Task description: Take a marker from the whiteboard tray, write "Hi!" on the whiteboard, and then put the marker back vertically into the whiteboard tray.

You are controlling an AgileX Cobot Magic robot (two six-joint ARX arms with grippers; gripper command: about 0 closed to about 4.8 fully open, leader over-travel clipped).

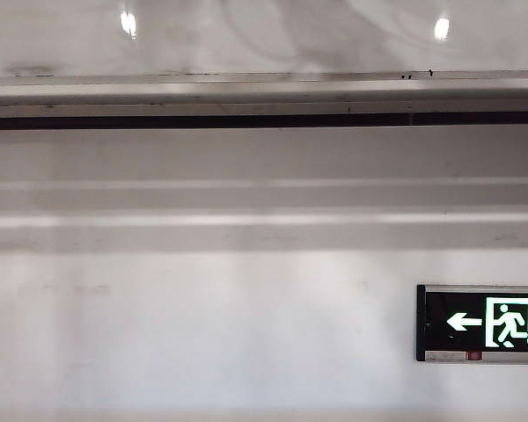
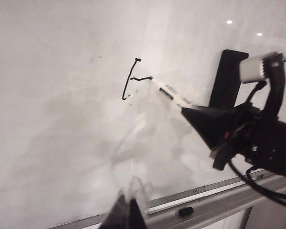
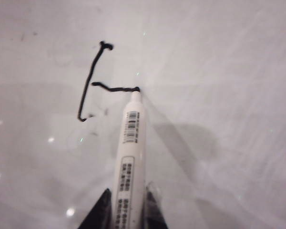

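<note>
White marker [image 3: 129, 162] clamped in my right gripper [image 3: 127, 202], tip on whiteboard [image 3: 219, 71] at black stroke [image 3: 88, 86]. Left gripper [image 2: 131, 210] low-centre; jaw state unclear.

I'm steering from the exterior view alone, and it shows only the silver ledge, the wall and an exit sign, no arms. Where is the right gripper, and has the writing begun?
Observer: The right gripper is shut on the slim white-barrelled marker with dark print, whose tip touches the glossy white whiteboard.
Operator: How much is written?
Observer: One tall black vertical stroke and a short black crossbar running from its middle. The tip sits at the crossbar's end, and there is no second upright.
Operator: And the left gripper?
Observer: The left gripper holds nothing. It hangs by the long silver-grey metal tray, well away from the strokes.
</note>
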